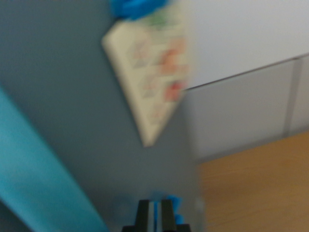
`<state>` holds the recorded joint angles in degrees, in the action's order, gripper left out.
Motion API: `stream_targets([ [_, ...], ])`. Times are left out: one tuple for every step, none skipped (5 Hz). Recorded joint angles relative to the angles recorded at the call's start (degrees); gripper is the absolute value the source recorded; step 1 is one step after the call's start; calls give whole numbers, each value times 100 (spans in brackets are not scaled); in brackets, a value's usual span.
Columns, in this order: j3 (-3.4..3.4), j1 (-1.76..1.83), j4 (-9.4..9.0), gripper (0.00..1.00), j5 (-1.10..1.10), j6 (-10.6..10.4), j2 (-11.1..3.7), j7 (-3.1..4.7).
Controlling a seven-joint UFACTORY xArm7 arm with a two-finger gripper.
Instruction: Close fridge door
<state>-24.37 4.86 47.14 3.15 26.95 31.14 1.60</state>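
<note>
The picture is blurred by motion, so small details are not readable. The claw [155,212] shows at the bottom edge of the wrist view, in the middle. Its two dark fingers [143,213] stand side by side with only a thin bright slit between them, so the claw is almost closed. Whether it grips anything I cannot tell; a small blue piece [173,203] shows just beside the finger on the wrist view's right, but its nature is not clear.

The fridge door [67,96] is the large grey-blue surface that fills the left and middle of the view, directly in front of the claw and rising above it. The fingertips are very close to this surface; real contact cannot be confirmed. On the door hangs a pale card with coloured marks [154,72], tilted, under a blue clip or magnet [137,7] at the top edge. A turquoise band [34,174] runs diagonally across the lower left corner.

On the wrist view's right, past the door's edge, are a light wall [241,38], grey panels [236,111] and a wooden floor [256,188].
</note>
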Motion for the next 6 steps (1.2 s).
stream_targets([
  [374, 0, 107, 100, 0, 0, -262, 0],
  [374, 0, 107, 100, 0, 0, -262, 0],
  [731, 0, 248, 100, 0, 0, -518, 0],
  [731, 0, 248, 100, 0, 0, -518, 0],
  [1019, 0, 561, 100, 0, 0, -786, 0],
  [1019, 0, 561, 100, 0, 0, -786, 0],
])
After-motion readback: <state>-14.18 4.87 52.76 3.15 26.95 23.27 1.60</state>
